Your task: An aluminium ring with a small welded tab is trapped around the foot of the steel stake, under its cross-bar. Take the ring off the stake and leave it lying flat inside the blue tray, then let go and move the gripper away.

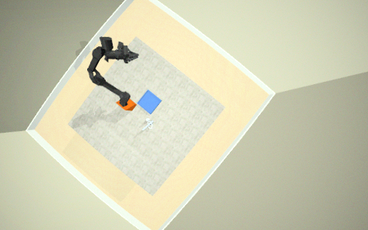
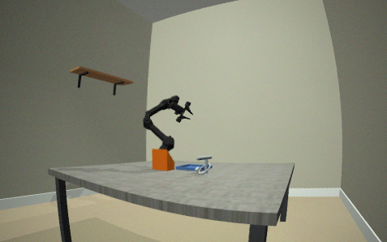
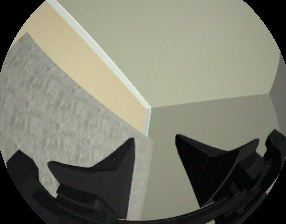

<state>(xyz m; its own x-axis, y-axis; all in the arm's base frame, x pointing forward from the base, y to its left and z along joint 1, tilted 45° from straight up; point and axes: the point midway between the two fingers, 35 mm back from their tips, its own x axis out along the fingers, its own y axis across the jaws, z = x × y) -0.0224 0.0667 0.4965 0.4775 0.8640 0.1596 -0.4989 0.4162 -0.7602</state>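
The hand is hovering high above the surface, its fingers standing apart with nothing between them. The ring is encircling the foot of the stake, seemingly tilted, near the right end of the blue tray in the exterior view.

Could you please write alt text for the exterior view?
A black robot arm on an orange base holds its open, empty gripper high above a grey table; beside the base are a blue tray and a steel stake, a ring around its foot.
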